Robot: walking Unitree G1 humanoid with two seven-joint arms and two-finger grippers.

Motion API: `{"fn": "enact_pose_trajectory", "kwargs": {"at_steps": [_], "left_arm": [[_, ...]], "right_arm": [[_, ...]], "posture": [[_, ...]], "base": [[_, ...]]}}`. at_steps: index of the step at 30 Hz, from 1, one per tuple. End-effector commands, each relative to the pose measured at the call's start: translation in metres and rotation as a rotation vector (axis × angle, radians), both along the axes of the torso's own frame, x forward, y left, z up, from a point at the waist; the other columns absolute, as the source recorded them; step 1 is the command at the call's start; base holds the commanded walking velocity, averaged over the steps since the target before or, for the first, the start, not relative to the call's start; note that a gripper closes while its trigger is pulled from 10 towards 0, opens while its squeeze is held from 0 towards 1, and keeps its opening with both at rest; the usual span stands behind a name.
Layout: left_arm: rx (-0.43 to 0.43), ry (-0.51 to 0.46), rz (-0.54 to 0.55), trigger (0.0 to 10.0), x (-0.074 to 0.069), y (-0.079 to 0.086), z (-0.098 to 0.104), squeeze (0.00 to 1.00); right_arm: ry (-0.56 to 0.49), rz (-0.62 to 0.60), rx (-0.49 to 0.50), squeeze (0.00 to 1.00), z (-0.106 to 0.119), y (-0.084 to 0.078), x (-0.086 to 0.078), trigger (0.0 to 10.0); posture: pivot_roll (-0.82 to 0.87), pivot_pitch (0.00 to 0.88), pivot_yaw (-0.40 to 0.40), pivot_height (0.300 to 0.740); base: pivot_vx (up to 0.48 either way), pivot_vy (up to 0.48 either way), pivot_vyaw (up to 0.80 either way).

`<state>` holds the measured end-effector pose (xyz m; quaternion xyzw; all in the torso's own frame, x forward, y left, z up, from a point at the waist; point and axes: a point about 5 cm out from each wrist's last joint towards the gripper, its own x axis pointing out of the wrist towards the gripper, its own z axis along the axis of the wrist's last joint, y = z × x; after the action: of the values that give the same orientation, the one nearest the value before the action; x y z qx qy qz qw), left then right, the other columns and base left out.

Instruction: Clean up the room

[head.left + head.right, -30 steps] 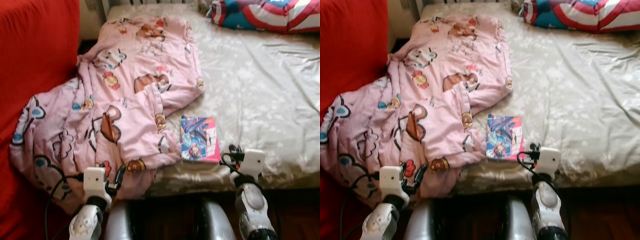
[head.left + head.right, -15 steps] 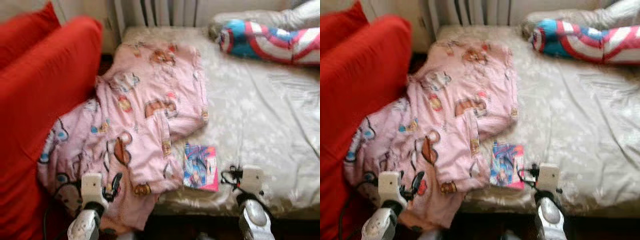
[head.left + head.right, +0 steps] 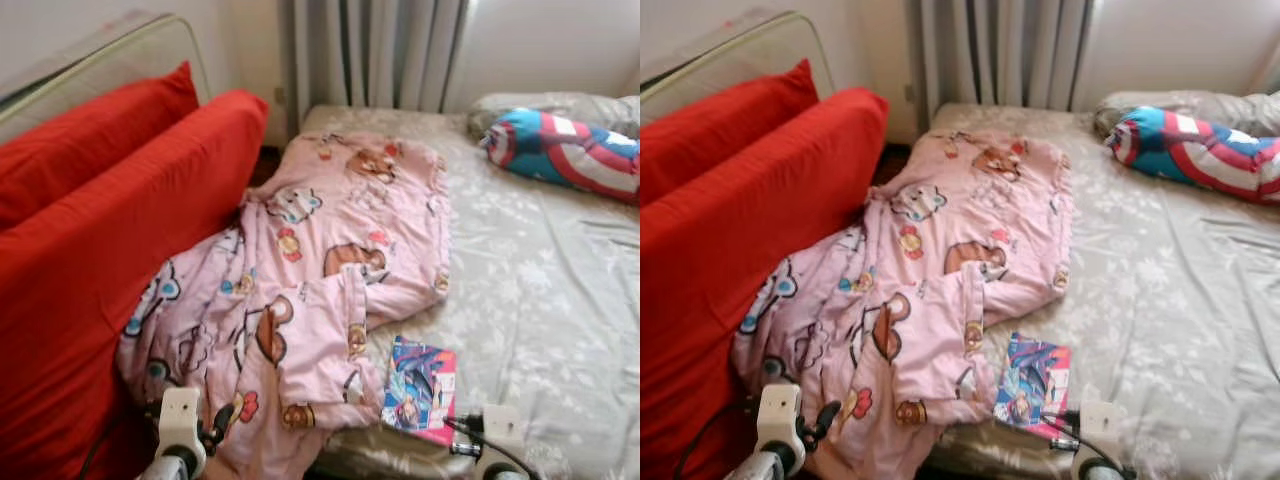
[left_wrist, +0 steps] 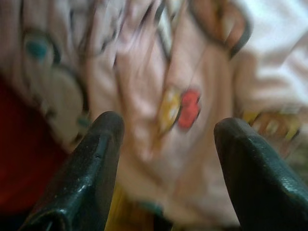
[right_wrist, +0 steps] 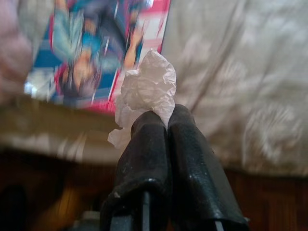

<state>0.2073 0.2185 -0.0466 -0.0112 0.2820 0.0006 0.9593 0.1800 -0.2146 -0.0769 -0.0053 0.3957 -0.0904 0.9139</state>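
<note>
The right end effector (image 5: 166,113) has its fingers pressed together on a crumpled white tissue (image 5: 147,89), pinching it low at the bed's (image 3: 560,290) near edge, just beside the book (image 3: 421,389). So the step in hand looks like carrying picked-up litter away — the tissue is off the sheet and needs a bin, which none of the views offers; the next move calls for turning off from the bed to find one, keeping the pinch closed meanwhile.

The left end effector (image 4: 166,127) hangs with fingers spread and nothing between them, over the pink blanket (image 3: 320,290) where it spills off the bed's near corner toward the red cushions (image 3: 110,260).

The book lies flat, cover up, near the bed's front edge and touching the blanket's hem. Its long axis runs roughly from the front edge toward the head of the bed, tilted a little. The tissue sticks up past the fingertips, toward the book — too crumpled to have a clear axis.
</note>
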Motion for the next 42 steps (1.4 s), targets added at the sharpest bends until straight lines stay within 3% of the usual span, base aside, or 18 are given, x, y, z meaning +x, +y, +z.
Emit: {"fn": "enact_pose_trajectory", "kwargs": {"at_steps": [1,7,17,28,42], "left_arm": [[0.025,0.091,-0.002,10.0,-0.008,0.004,-0.010,0.00],[0.032,0.210,0.018,10.0,-0.022,0.004,-0.023,0.00],[0.024,0.226,0.017,10.0,-0.019,0.002,-0.024,0.00],[0.036,0.261,0.064,10.0,-0.025,0.004,-0.028,0.00],[0.009,0.280,0.144,10.0,-0.034,0.000,-0.033,0.00]], "right_arm": [[0.058,-0.050,0.022,0.00,-0.007,0.001,-0.011,10.0],[0.060,-0.098,0.098,0.00,-0.011,0.013,-0.016,10.0],[0.086,-0.016,0.055,0.00,-0.013,0.017,-0.018,10.0],[0.122,0.048,0.070,0.00,-0.016,0.026,-0.021,10.0],[0.154,0.073,0.047,0.00,-0.019,0.024,-0.029,10.0]], "posture": [[0.13,0.000,0.019,0.740],[0.09,0.027,0.031,0.740],[0.10,0.090,0.020,0.740],[0.11,0.120,0.017,0.740],[0.09,0.070,0.004,0.740]], "base": [[0.000,0.000,0.00],[0.000,0.000,0.00],[0.000,0.000,0.10],[0.000,0.000,0.80],[0.000,0.000,0.80]]}}
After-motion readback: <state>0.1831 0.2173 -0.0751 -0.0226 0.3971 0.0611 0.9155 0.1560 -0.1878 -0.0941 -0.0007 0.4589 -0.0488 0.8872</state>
